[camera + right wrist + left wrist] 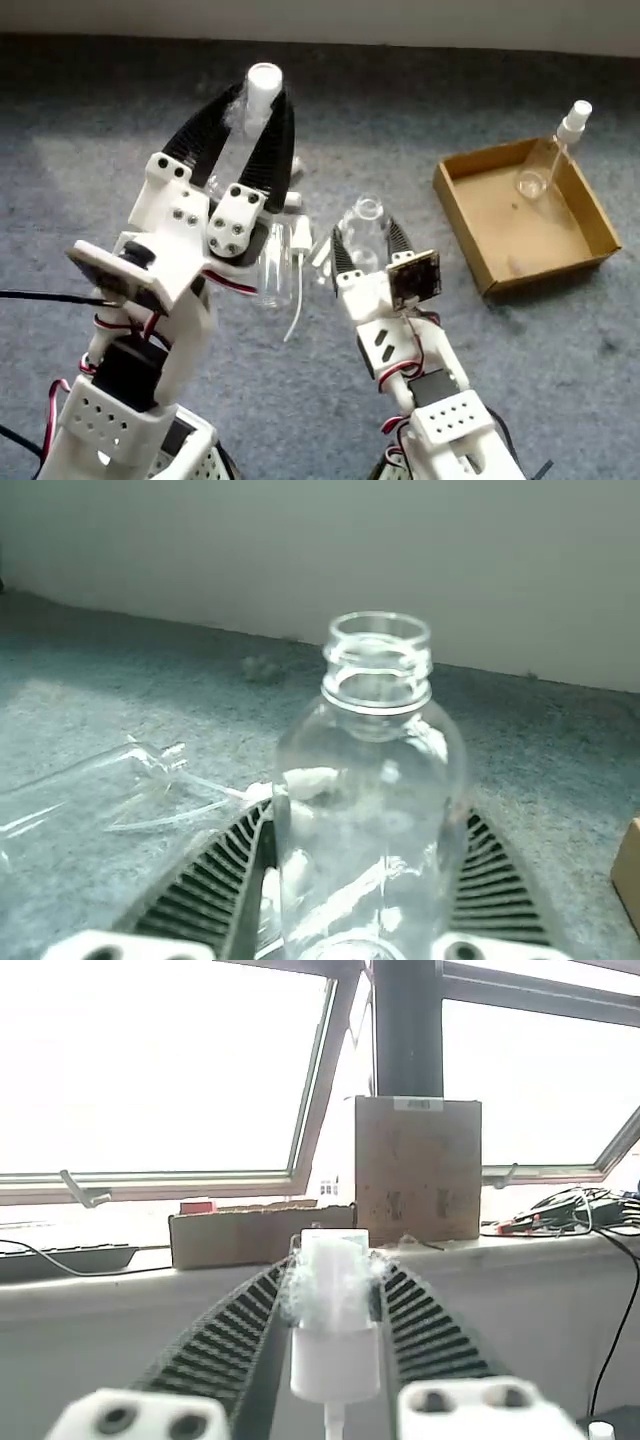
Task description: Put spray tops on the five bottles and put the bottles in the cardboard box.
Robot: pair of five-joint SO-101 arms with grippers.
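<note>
My left gripper [262, 98] is raised above the carpet and shut on a white spray top [264, 82], whose thin dip tube hangs down between the fingers [230, 1345]. In the left wrist view the spray top [335, 1332] points up at a window. My right gripper [366, 232] is part open around an upright clear bottle [366, 222], its neck open and uncapped [378, 665]. The cardboard box [480, 250] lies to the right, with one capped bottle [552, 152] leaning in its far corner.
Clear bottles [274, 268] lie on the grey carpet between the two arms, with loose white spray tops [301, 236] and a dip tube [296, 310] beside them. One lying bottle [80, 792] is near my right gripper. A pale wall runs along the far edge.
</note>
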